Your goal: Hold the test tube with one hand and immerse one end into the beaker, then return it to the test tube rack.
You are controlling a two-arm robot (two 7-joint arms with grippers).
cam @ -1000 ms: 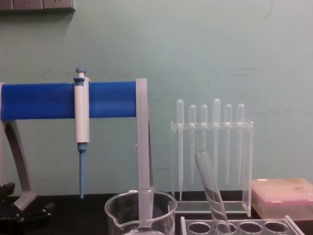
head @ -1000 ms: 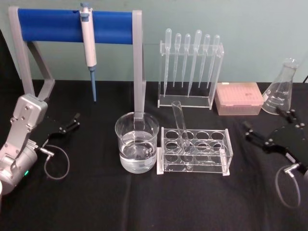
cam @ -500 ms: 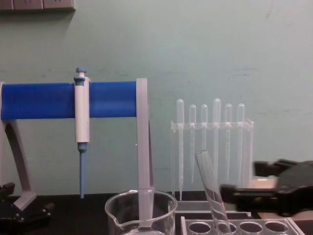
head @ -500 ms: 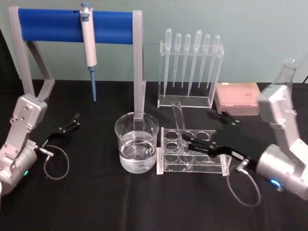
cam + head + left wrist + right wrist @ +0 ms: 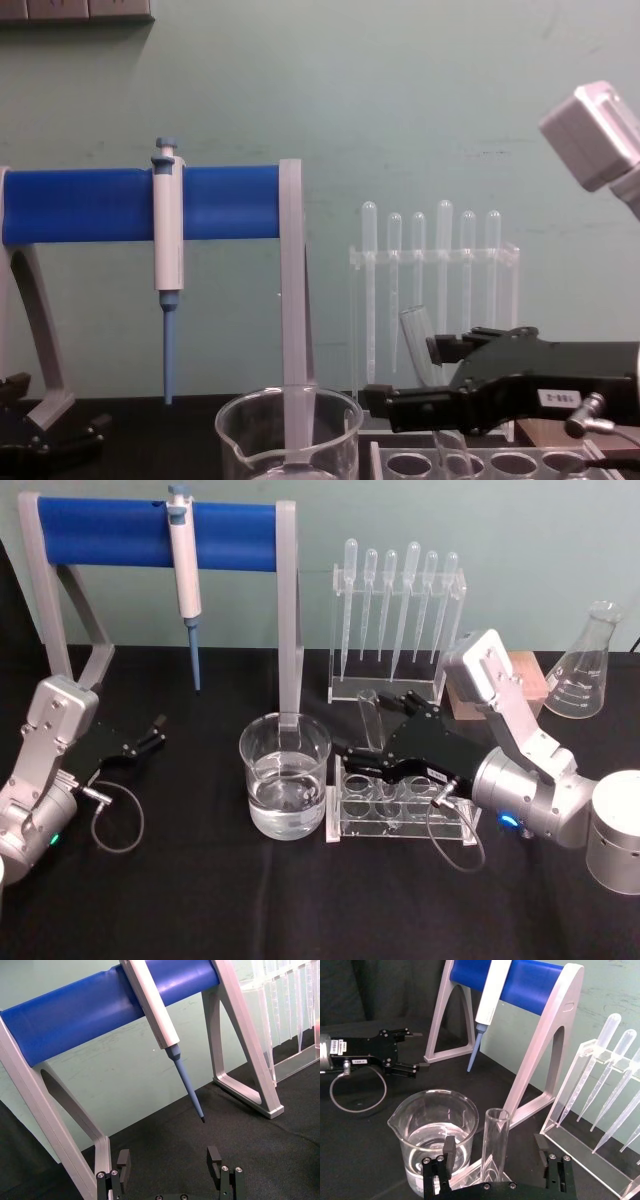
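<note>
Black tabletop [image 5: 200,900] under beaker [image 5: 285,775]; green wall [image 5: 520,540]

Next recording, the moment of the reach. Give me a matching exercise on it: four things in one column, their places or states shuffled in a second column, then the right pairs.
Things
1. test tube
2. beaker
3. right gripper
4. left gripper

Places or states
A. parked at the left side of the table, jaws open
B. holds clear liquid, stands beside the rack
C. jaws open, one on each side of the test tube
D. leaning in a hole of the rack

Pairs: 1-D, 2-B, 3-C, 4-A
</note>
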